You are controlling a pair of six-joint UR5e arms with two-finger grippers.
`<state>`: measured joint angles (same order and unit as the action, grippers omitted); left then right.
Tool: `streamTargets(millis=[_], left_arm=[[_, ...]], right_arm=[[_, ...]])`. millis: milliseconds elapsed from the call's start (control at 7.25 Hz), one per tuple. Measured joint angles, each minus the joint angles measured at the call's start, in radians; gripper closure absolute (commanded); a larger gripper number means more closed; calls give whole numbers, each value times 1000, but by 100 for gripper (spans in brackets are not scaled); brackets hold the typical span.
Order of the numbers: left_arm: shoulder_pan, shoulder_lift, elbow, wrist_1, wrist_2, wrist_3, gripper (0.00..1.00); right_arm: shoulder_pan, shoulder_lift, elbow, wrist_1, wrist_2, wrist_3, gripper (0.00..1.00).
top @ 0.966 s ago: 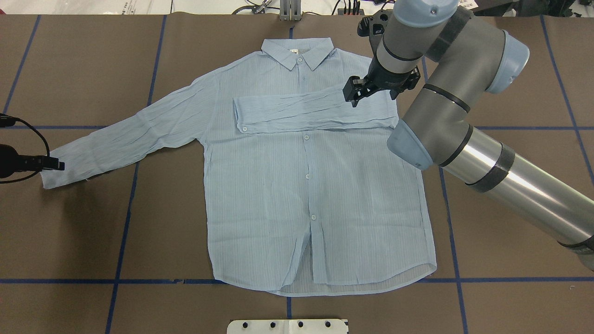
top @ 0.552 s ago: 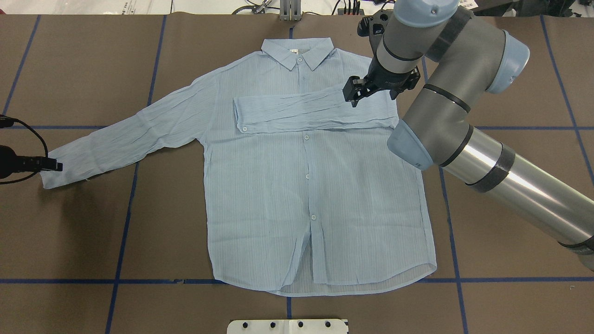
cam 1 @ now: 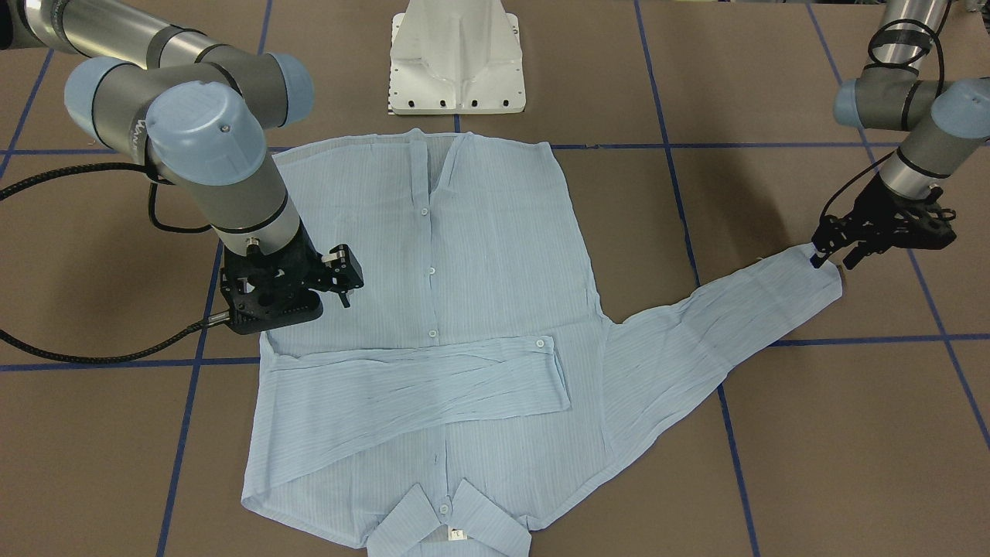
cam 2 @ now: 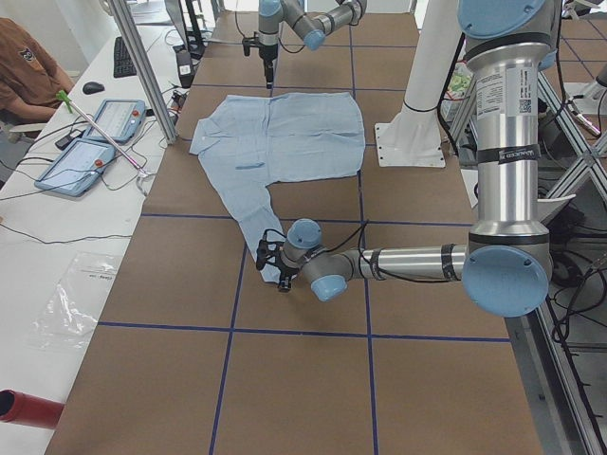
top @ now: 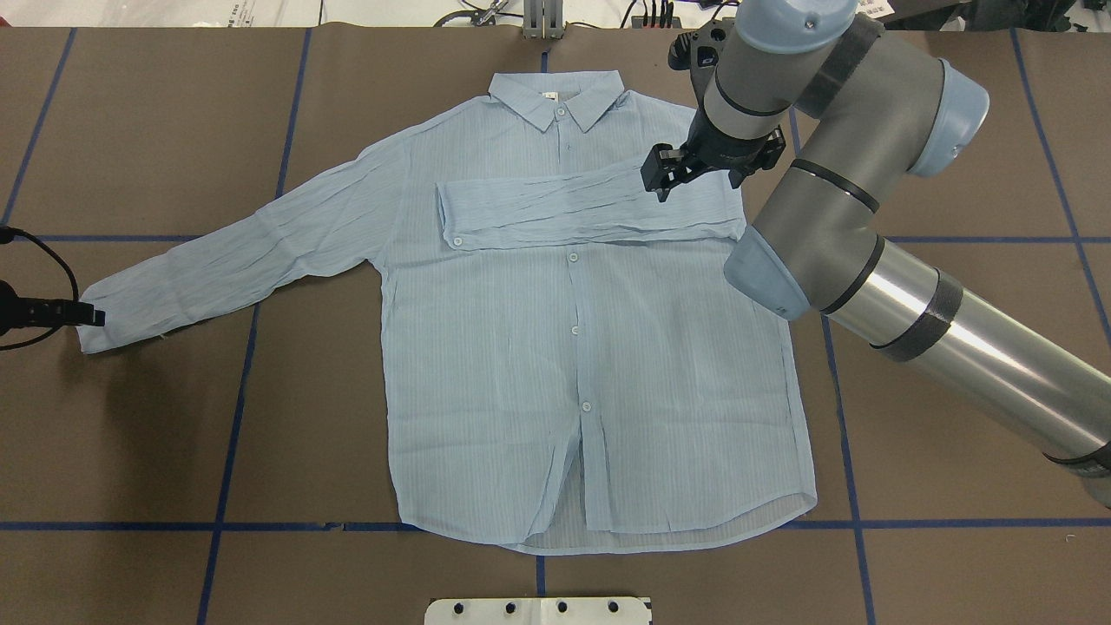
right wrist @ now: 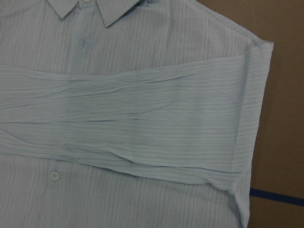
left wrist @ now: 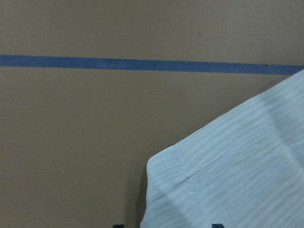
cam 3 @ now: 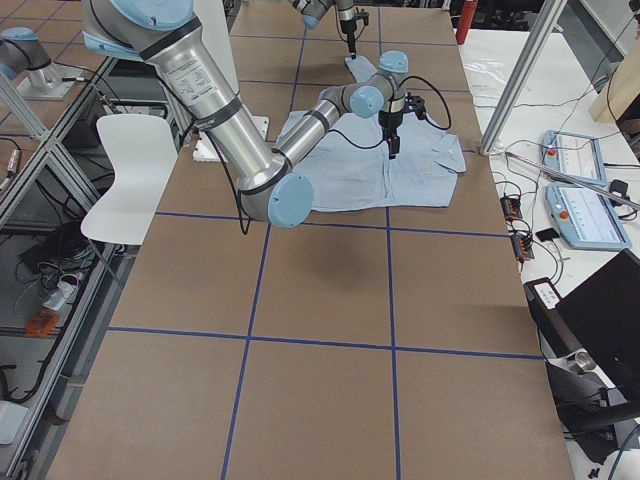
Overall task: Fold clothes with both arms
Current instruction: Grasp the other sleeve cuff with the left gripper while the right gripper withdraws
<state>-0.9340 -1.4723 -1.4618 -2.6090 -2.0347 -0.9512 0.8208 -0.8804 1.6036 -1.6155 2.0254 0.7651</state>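
On the table, the shirt lies flat, collar at twelve. The left gripper, fingers apart, meets the cuff at nine. The right gripper hovers near one; it's wide open and empty.

Left gripper low, jaws parted; right gripper points straight down
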Motion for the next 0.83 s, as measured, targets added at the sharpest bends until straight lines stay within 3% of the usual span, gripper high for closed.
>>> streamTargets(millis=[690, 828], left_arm=[[6, -10, -1, 25, 31, 2, 41], [6, -13, -2, 26, 30, 2, 47]], right_arm=[[0, -5, -1, 0, -1, -1, 0], [0, -8, 0, 0, -1, -3, 0]])
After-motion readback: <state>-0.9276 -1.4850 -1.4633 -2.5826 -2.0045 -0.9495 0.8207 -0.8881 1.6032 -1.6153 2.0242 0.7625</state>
